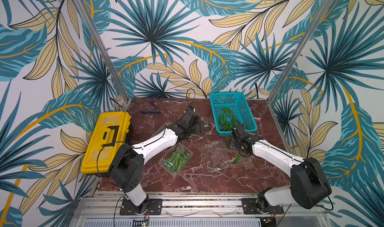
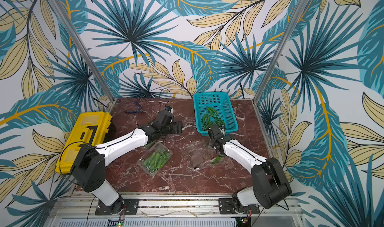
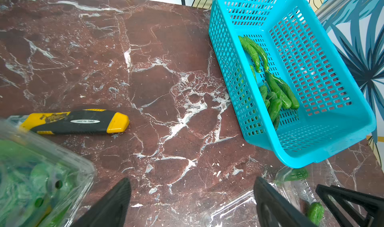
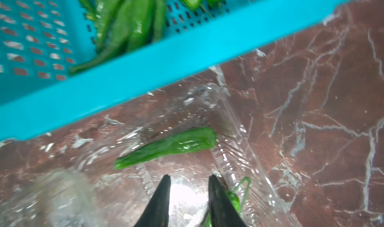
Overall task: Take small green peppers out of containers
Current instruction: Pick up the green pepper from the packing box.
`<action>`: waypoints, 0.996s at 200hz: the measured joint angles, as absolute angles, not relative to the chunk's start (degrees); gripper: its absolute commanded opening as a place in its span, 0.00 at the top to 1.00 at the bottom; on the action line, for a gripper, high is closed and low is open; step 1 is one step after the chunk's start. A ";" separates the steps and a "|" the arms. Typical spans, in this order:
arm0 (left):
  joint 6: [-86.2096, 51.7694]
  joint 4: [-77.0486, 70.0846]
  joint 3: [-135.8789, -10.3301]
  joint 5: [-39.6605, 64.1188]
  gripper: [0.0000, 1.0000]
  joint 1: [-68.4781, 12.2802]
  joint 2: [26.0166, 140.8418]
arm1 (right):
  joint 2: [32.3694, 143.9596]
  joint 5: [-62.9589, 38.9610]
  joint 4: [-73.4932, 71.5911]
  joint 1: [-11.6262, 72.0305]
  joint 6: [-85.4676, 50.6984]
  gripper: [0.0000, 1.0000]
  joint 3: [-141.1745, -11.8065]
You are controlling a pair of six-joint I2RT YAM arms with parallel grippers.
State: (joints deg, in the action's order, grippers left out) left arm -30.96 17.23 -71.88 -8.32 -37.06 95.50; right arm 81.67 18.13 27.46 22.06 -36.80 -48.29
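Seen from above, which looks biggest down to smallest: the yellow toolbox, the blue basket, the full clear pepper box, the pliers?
In a top view:
1. yellow toolbox
2. blue basket
3. full clear pepper box
4. pliers
The basket sits farther back, so its true gap to the toolbox is unsure.

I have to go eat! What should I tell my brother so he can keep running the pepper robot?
Left gripper: open, empty, over bare table.
Right gripper: open, empty, over the opened container beside the basket.
Done: several peppers lie in the basket.
To do: at least two leftover peppers in the opened container; the second container is full and looks closed.
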 measured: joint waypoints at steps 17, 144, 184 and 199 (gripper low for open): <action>-30.94 17.23 -71.88 -8.32 0.07 -37.06 95.50 | 80.55 16.75 28.73 21.63 -37.28 0.67 -47.64; -30.92 17.21 -71.88 -8.36 0.06 -37.06 95.64 | 89.54 10.57 37.80 19.90 -40.29 0.67 -49.52; -30.87 17.21 -71.88 -8.36 0.06 -37.06 95.64 | 92.27 8.49 36.36 19.11 -40.58 0.86 -50.81; -30.87 17.21 -71.88 -8.36 0.06 -37.06 95.64 | 92.29 8.08 35.88 19.05 -40.84 0.95 -51.03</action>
